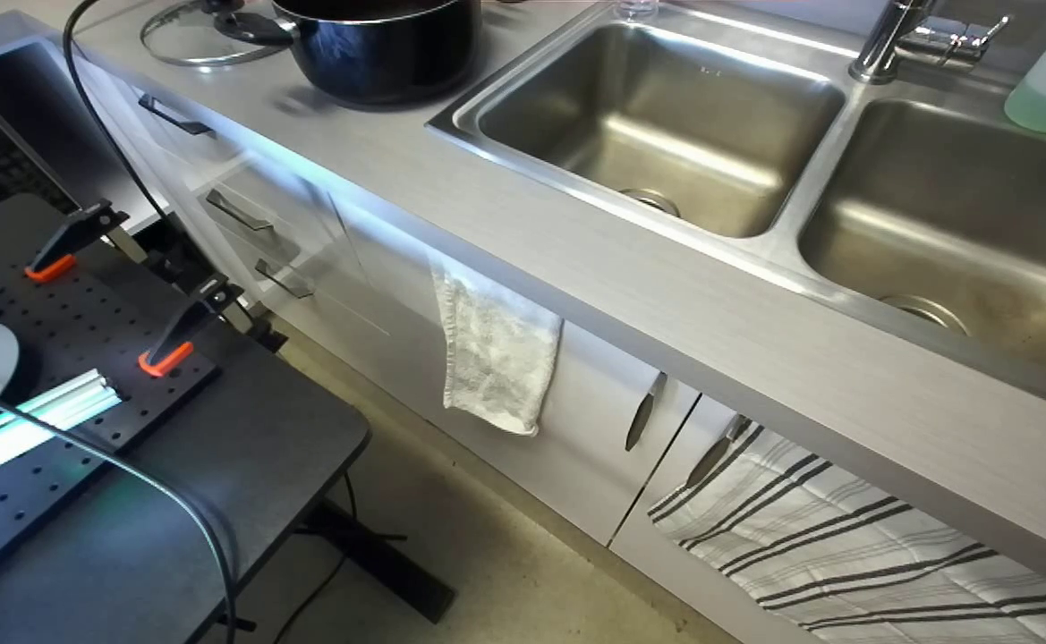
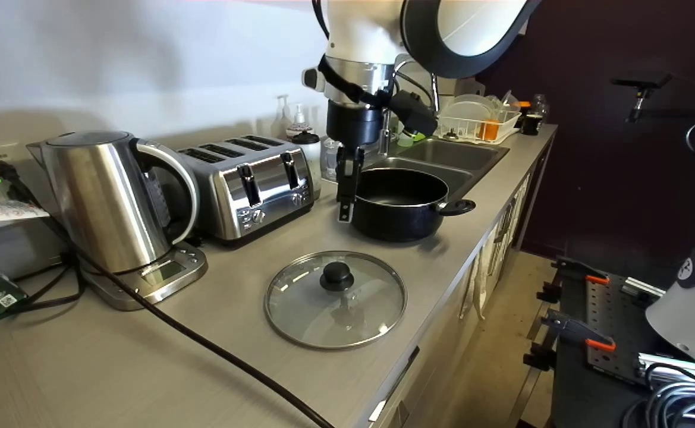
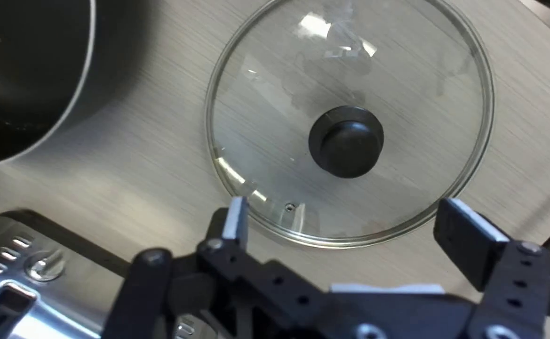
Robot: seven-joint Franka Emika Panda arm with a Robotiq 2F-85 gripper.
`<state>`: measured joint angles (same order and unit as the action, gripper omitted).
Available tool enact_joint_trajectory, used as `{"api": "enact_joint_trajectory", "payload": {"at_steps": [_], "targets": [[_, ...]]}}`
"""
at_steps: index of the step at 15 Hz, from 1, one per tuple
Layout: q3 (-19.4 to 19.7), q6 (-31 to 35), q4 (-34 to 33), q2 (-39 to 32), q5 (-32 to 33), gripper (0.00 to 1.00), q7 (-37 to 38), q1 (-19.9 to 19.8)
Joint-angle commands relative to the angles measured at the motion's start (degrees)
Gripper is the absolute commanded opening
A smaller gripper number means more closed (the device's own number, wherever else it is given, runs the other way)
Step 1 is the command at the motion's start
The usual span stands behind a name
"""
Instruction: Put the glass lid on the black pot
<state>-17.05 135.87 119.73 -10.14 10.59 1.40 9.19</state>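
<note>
The glass lid point(image 2: 305, 312) lies flat on the counter with its black knob up, in front of the black pot point(image 2: 398, 223) in an exterior view. The pot stands upright and uncovered. The lid point(image 1: 205, 40) and pot point(image 1: 388, 58) are partly cut off at the top in an exterior view. My gripper point(image 2: 345, 205) points down above the counter between toaster and pot, and hides part of the pot's side. In the wrist view the gripper point(image 3: 347, 219) is wide open and empty, above the lid's near rim. The lid point(image 3: 275, 136) shows nearly whole; the pot point(image 3: 20, 80) is at the upper left.
A steel toaster point(image 2: 264, 190) and a kettle point(image 2: 106, 202) stand along the wall; the toaster point(image 3: 67, 282) also shows in the wrist view. A black cable point(image 2: 216, 351) crosses the counter near the lid. The sink point(image 1: 666, 134) lies beyond the pot. The counter's front edge point(image 2: 418, 339) is near the lid.
</note>
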Motion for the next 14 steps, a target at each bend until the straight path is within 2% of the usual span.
{"api": "enact_joint_trajectory", "payload": {"at_steps": [1,7,14], "targets": [[0.89,-5.11,-7.21,-6.53,-2.35,1.0,-7.28,2.2],[1.45,-11.81,-13.04,-13.08,-1.31,1.0,-11.41,4.07],[2.81,-14.28,-14.41,-16.03,1.26,1.0,-11.22,5.61]]}}
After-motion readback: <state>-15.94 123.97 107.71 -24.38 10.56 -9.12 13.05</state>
